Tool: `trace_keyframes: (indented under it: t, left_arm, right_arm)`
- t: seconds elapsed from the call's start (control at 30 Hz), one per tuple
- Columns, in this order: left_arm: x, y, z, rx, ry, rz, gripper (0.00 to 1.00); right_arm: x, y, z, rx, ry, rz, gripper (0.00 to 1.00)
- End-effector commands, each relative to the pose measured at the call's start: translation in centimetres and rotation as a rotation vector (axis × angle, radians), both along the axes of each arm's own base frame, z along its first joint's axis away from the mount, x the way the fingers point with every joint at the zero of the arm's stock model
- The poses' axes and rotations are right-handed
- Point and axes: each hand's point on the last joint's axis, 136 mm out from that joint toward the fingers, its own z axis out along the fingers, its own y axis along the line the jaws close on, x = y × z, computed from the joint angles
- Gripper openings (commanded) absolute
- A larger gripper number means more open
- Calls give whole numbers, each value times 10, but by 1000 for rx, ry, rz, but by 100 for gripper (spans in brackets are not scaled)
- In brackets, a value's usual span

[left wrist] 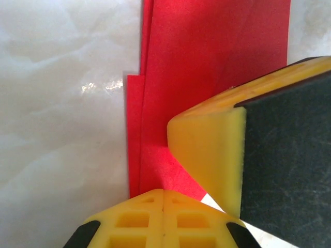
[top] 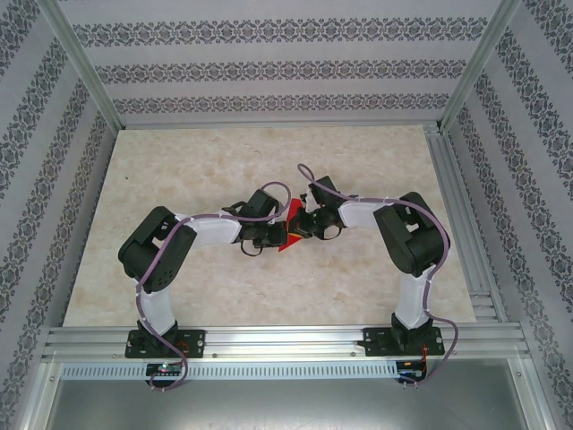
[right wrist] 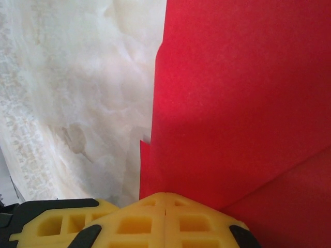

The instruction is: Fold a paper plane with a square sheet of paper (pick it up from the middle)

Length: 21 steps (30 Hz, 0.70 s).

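Thin red paper (top: 290,226) in creased layers, mid glossy marbled tabletop (top: 179,269); left gripper (left wrist: 163,200) and right gripper (right wrist: 165,201) pinch it, jaws together.

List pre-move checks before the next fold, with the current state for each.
1. left jaws shut, tips at the red paper: ok.
2. right jaws shut, tips at the paper: ok.
3. paper pinched rather than just pressed down: cannot tell.
4. layer edges flush: not ok, stepped along the left edge in both wrist views.
5. room between the arms: not ok, probably too tight; the right arm's finger sits right beside the left jaws.
6. paper flat on the table: cannot tell, the arms cover most of it from above.
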Motion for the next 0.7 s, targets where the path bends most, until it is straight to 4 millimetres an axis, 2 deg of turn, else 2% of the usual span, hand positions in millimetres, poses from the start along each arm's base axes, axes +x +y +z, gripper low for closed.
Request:
trace_keyframes:
  t: [0.0, 0.2, 0.43, 0.67]
  left_arm:
    - [-23, 19, -29, 88, 92, 7, 0]
    - [-34, 22, -36, 106, 124, -28, 0]
    - [-50, 32, -50, 151, 173, -62, 0]
    - [-55, 34, -52, 162, 182, -77, 0]
  right_arm:
    - [-4, -1, -13, -37, 22, 30, 4]
    - [19, -25, -27, -131, -4, 4, 4]
    - [59, -49, -23, -125, -54, -54, 5]
    - [93, -69, -21, -138, -87, -131, 7]
